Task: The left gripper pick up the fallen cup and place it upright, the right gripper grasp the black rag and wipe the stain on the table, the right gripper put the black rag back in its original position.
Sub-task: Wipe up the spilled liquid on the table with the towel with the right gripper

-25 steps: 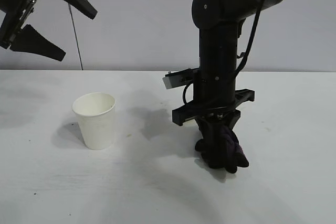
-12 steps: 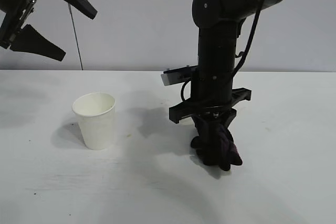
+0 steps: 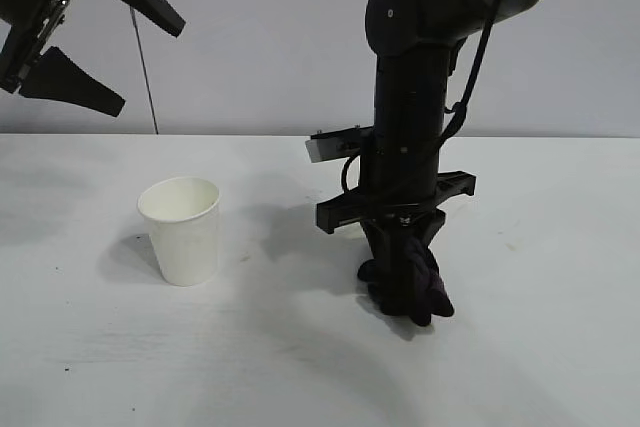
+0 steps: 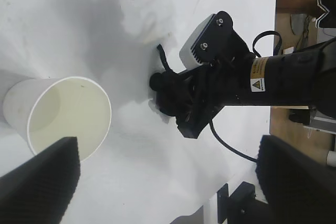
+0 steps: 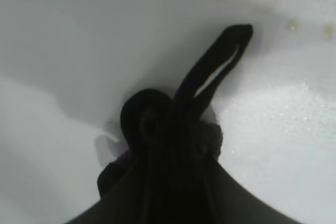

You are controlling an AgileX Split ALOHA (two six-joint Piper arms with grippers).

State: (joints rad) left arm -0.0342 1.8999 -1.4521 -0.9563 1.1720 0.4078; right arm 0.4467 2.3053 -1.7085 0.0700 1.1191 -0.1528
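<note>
White table [image 3: 560, 367] below both jaws. Right gripper [image 3: 405, 282] points straight down, jaws clenched on the black rag [image 3: 415, 292], holding it bunched on the table, likely to wipe. Left gripper [image 3: 100, 42] hangs high, jaws spread wide and empty, clear of the upright paper cup [image 3: 182, 230] beneath. Right wrist view shows yellowish specks [image 5: 291, 24] just beyond the jaws

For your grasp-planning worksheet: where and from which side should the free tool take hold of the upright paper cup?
Grip the paper cup across its side wall just below the rolled rim, coming in level from the side: it stands upright, mouth up, tapering downward.
</note>
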